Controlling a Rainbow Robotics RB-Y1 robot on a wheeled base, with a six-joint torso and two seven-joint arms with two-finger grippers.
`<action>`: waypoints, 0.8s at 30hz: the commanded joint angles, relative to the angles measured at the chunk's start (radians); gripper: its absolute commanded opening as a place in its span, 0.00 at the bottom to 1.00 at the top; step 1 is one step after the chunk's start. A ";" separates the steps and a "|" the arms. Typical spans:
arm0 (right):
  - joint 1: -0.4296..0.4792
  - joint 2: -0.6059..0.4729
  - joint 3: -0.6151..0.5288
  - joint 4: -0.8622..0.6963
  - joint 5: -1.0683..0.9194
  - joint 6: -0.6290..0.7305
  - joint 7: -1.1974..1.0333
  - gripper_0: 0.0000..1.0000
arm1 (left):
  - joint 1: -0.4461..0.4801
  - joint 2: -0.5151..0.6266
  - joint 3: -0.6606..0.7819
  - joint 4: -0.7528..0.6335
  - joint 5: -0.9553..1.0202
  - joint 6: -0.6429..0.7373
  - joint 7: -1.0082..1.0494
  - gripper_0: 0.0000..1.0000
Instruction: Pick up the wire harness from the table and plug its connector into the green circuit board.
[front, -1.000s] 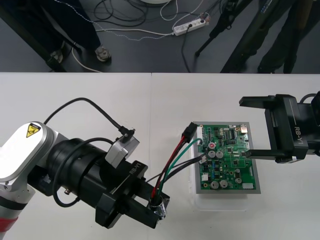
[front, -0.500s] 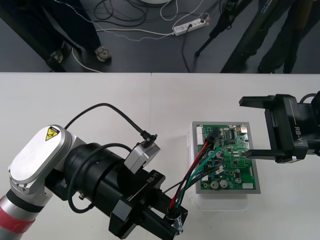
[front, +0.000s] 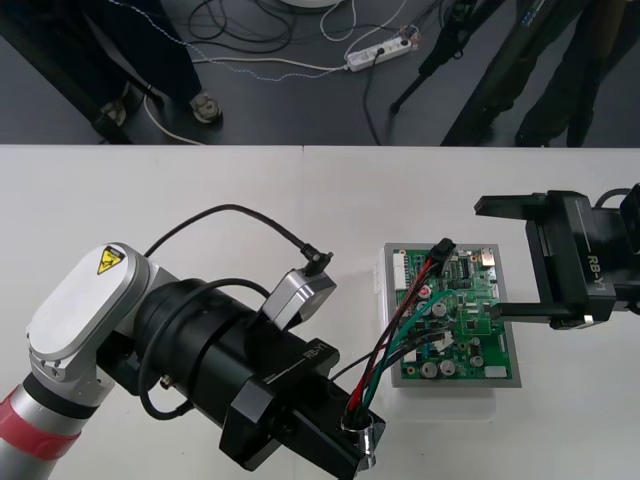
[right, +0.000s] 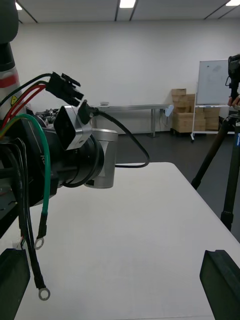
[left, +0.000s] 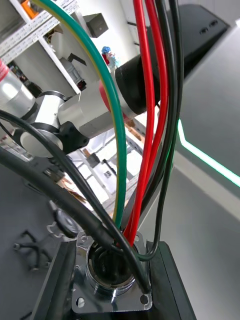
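Table (front: 180, 220) first, pale and plain, carrying the green circuit board (front: 460, 335) on a white base (front: 440, 397). Reaching in at the board's near-left corner with the left gripper (front: 358, 447), black fingers (left: 59, 285) clamping on the round metal socket (left: 111, 280) of the wire harness (front: 395, 320), one at each side of its flange. Waiting just at the board's right edge with the right gripper (front: 487, 258), fingers (right: 220, 280) standing far apart and gripping nothing.

Carrying the harness above the board: red, black and green wires (left: 145, 125) rising from the socket, arching across the board's left half and ending in the small black plug (front: 441, 250) over the board's far edge. Hanging free in the air there, going by the right wrist view, and apparently not sitting in the board yet. Dangling from the same bundle, two loose leads with ring terminals (right: 44, 294).

Judging the handling now: very light; hard and smooth at the socket, so tolerating a firm pinch; thin and soft in the wires, bending and swinging, so probably not steering the plug exactly from the socket end. Likely needing a second hold close to the plug, on its hard body or on the wires directly behind it, never on the ring leads. Pressing gently as well, taking the small plug and the board's parts for fragile.
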 joint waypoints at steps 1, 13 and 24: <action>-0.024 -0.078 0.018 -0.035 -0.031 0.001 -0.047 1.00 | -0.043 -0.041 0.002 -0.034 0.017 -0.033 0.039 0.00; -0.083 -0.114 0.053 0.057 -0.102 0.001 -0.066 1.00 | -0.058 -0.045 -0.015 -0.034 0.021 -0.033 0.093 0.00; -0.133 -0.167 0.141 0.128 -0.214 0.001 -0.068 1.00 | -0.060 -0.045 -0.019 -0.034 0.037 -0.033 0.124 0.00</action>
